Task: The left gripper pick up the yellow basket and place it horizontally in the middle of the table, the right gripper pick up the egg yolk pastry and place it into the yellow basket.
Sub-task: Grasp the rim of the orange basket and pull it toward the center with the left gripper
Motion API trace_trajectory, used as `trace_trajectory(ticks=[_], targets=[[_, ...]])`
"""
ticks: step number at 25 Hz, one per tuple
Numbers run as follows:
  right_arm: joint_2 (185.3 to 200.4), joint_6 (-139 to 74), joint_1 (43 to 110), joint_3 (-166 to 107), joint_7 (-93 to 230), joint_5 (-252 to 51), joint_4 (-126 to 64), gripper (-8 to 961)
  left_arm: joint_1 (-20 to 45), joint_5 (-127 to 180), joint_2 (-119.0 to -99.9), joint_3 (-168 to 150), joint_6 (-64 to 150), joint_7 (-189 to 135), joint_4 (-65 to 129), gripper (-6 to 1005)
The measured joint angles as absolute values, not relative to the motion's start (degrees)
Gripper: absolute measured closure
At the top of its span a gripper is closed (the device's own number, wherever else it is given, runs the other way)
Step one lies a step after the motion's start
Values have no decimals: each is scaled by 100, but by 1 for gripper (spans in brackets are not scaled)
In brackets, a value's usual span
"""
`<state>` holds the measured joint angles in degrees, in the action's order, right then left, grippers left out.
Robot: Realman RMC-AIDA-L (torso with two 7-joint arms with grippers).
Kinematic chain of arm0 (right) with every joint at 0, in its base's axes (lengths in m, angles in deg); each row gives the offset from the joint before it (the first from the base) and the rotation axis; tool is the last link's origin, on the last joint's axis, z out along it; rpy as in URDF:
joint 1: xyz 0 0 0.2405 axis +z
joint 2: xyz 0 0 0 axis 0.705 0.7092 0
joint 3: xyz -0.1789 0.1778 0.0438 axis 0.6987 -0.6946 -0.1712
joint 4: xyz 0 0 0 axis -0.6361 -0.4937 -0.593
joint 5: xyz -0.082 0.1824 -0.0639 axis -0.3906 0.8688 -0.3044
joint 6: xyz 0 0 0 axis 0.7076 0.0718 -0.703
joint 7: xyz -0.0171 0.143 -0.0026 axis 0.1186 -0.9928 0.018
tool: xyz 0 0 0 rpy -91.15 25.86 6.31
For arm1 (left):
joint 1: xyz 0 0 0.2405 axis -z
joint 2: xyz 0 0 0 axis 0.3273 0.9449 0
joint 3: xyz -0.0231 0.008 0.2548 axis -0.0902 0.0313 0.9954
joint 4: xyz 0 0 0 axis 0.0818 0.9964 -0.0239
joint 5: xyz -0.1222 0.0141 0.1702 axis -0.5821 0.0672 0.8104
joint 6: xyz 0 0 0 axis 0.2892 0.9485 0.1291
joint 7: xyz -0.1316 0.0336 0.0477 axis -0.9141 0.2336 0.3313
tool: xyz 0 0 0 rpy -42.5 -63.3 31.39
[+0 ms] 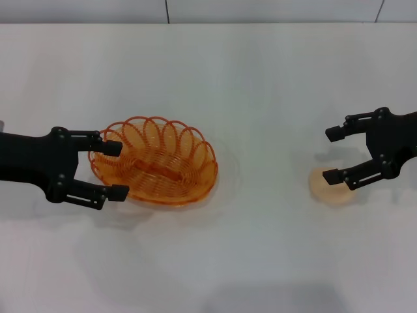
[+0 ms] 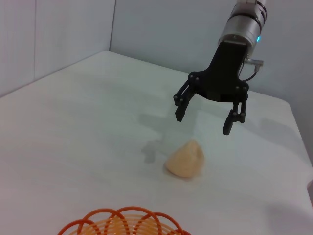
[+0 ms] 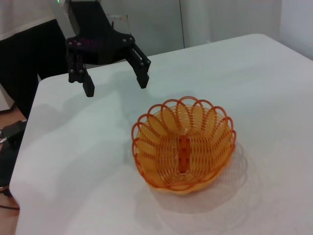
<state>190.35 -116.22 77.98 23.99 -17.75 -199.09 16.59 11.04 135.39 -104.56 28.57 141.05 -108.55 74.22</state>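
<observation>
The yellow basket (image 1: 156,163) stands upright on the white table (image 1: 260,261), left of centre. My left gripper (image 1: 115,170) is open at the basket's left end, empty. In the right wrist view the left gripper (image 3: 115,85) hovers beside the basket (image 3: 183,147), apart from it. The egg yolk pastry (image 1: 332,187) lies on the table at the right. My right gripper (image 1: 332,155) is open and empty just above it. The left wrist view shows the right gripper (image 2: 203,123) above the pastry (image 2: 186,159), not touching it, and the basket's rim (image 2: 122,220).
A grey wall (image 1: 260,10) runs along the table's far edge. In the right wrist view the table's edge (image 3: 24,147) drops off towards dark equipment (image 3: 10,137) on the left arm's side.
</observation>
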Motion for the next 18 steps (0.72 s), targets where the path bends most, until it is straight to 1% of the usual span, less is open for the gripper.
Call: trace_trajectory(ticks=[14,18], targets=[[19028,-11624,7779,2399,-1753,-19909,1667,87,1122,13538,-10508,2855,13980,-10915,7423,143],[19038,-11622,7723,2396,-1719,-19891,1666,88,1129,13510,-10544,2850,13951,-11549,7639,152]])
